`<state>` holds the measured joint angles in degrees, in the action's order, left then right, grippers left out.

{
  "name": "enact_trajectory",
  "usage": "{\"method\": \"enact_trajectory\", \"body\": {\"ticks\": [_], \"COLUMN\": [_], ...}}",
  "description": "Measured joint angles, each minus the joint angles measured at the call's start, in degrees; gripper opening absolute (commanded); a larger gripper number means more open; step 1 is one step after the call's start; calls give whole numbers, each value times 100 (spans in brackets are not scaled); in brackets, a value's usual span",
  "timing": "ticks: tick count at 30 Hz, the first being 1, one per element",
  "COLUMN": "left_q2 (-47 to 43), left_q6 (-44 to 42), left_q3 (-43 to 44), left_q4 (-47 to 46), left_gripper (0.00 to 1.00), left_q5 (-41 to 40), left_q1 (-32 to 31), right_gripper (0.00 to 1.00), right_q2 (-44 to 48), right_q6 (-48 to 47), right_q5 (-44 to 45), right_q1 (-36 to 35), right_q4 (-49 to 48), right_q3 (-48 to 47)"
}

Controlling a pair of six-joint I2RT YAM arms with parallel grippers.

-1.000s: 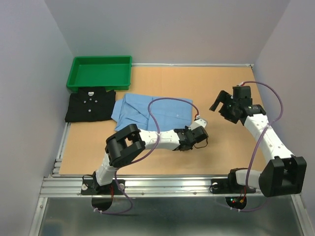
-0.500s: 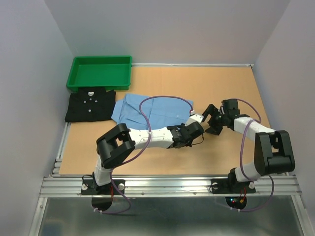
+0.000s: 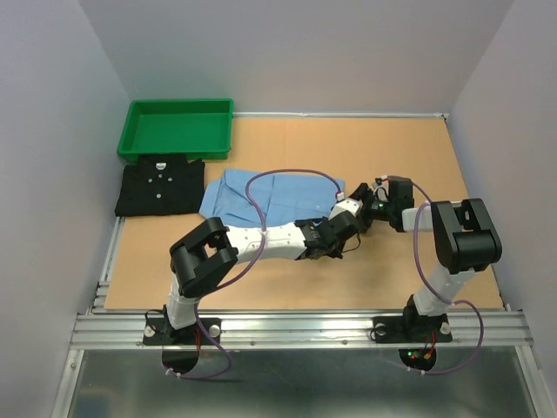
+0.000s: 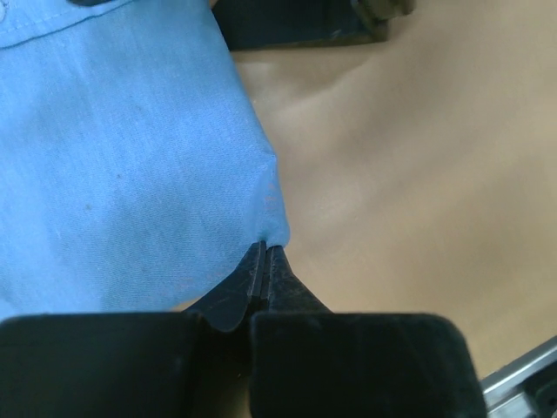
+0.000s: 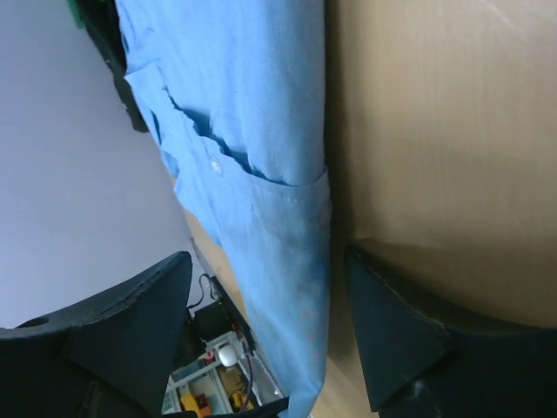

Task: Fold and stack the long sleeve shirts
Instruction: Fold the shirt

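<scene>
The light blue shirt point(image 3: 270, 193) lies partly folded in the middle of the table. My left gripper point(image 3: 336, 228) is shut on its near right corner; in the left wrist view the fingertips point(image 4: 265, 252) pinch the cloth corner point(image 4: 130, 157). My right gripper point(image 3: 369, 207) is low at the shirt's right edge, facing the left one. Its jaws stand open, with the shirt's hem point(image 5: 287, 261) between the fingers point(image 5: 400, 322). The black shirt point(image 3: 161, 185) lies folded at the far left with its white buttons showing.
A green tray point(image 3: 178, 131) sits at the back left, just behind the black shirt. Grey walls close in both sides and the back. A metal rail point(image 3: 296, 329) runs along the near table edge.
My right arm has swung down and left from the table's right side to the blue shirt's right edge, its jaws narrowing. The left gripper has kept its hold on the corner and barely shifted.
</scene>
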<state>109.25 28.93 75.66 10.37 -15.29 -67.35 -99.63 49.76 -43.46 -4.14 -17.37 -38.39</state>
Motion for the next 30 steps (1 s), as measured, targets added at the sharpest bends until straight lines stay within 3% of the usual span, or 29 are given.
{"method": "enact_trajectory", "body": {"ticks": [11, 13, 18, 20, 22, 25, 30], "left_q2": [-4, -4, -4, -4, -13, -144, -1034], "left_q6": [52, 50, 28, 15, -4, 13, 24], "left_q3": [361, 400, 466, 470, 470, 463, 192], "left_q4": [-105, -109, -118, -116, -105, 17, 157], "left_gripper": [0, 0, 1, 19, 42, 59, 72], "left_q5": [369, 437, 586, 597, 592, 621, 713], "left_q1": [33, 35, 35, 39, 50, 122, 529], "right_gripper": [55, 49, 20, 6, 1, 1, 1], "right_q2": [-538, -629, -890, -935, -944, -944, -955], "right_q6": [173, 164, 109, 13, -111, -533, -1513], "right_q5": [-275, -308, -317, -282, -267, -234, -223], "right_q1": [-160, -179, -199, -199, -199, -199, -199], "right_q4": [-765, -789, -793, -719, -581, -223, 787], "right_q3": [-52, -122, -254, -273, -317, -549, -1152]}}
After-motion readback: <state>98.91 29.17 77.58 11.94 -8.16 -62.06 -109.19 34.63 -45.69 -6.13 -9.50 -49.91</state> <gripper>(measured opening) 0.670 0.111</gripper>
